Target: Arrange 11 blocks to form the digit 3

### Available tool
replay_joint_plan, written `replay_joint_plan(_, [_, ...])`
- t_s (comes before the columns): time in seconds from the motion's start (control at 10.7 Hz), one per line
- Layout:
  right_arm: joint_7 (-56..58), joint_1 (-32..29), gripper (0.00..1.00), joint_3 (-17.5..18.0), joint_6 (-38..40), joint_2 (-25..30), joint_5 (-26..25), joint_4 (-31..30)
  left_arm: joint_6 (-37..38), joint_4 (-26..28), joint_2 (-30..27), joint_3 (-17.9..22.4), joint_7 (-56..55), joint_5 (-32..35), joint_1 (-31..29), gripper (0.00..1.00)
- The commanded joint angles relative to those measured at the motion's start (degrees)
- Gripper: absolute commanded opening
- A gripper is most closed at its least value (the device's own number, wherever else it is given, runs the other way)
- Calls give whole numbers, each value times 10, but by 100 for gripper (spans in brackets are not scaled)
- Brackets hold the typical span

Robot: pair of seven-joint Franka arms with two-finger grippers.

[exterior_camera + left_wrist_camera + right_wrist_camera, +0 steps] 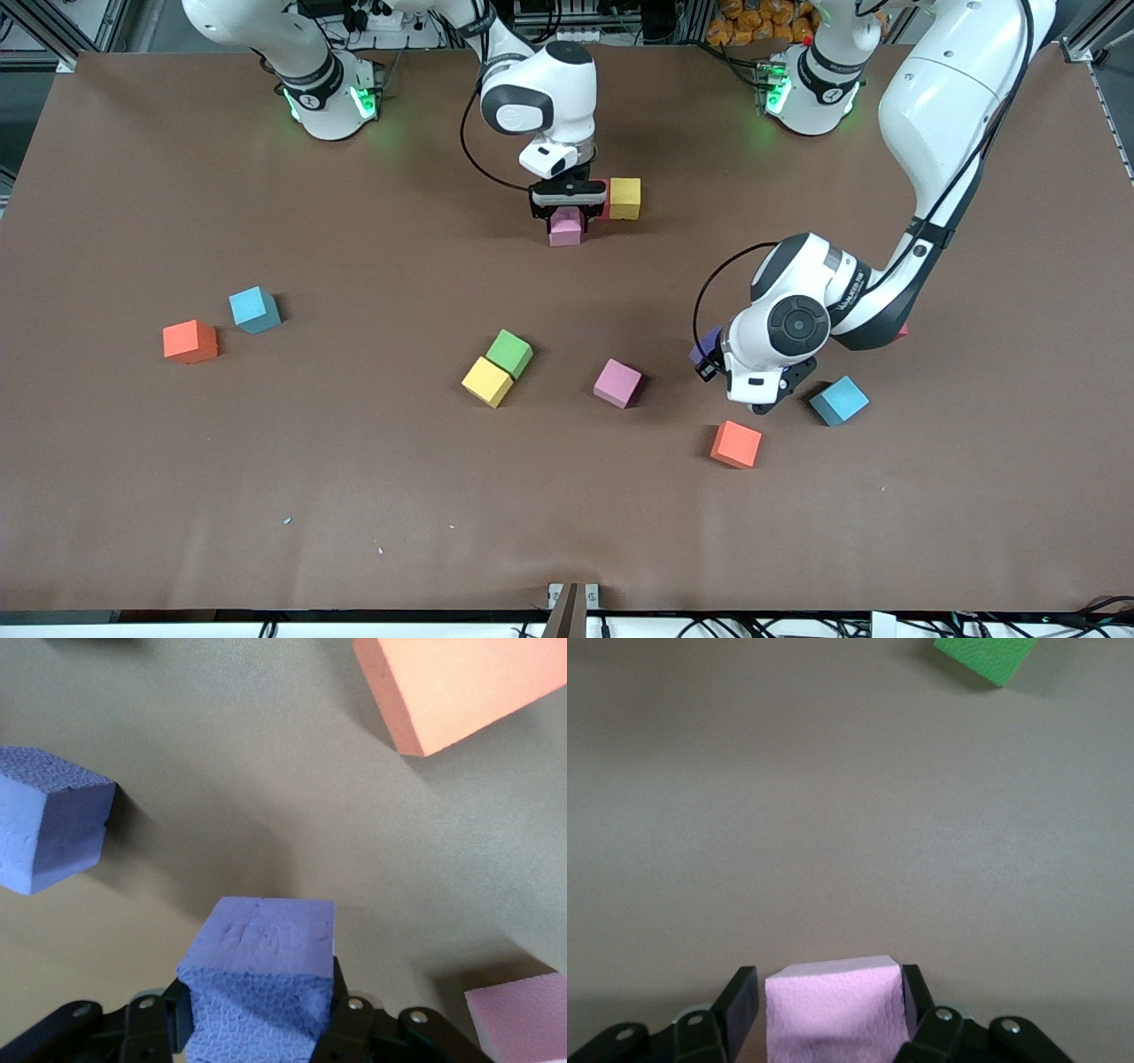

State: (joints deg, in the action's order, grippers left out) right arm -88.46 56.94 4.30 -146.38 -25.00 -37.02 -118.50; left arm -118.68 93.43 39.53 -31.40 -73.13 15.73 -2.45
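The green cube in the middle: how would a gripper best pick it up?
From straight above, fingers on the two free side faces of the green cube. A yellow cube touches one face, so closing across that pair is blocked; the cube sits turned, so the wrist must rotate.

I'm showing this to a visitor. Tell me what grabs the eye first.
One claw holds a foam block. The right claw is open around a pink block beside a yellow block, near the arms' bases. The left claw grips a purple block, above an orange block and a blue block. Other colored blocks lie scattered over the brown table.
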Motion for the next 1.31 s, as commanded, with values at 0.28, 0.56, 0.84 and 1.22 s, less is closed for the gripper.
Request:
replay_joint_plan(0.28, [56, -29, 73, 24, 42, 42, 12, -17, 12, -10, 5, -2, 3, 4, 1, 0])
replay_joint_plan(0.56, [93, -52, 73, 33, 48, 50, 41, -15, 12, -10, 5, -2, 3, 4, 1, 0])
replay_joint_plan(0.84, [134, -77, 75, 33, 48, 61, 69, -9, 12, -10, 5, -2, 3, 3, 2, 0])
replay_joint_plan(1.22, [133, -135, 75, 21, 92, 58, 111, 39, 12, -10, 4, -2, 0, 3, 2, 0])
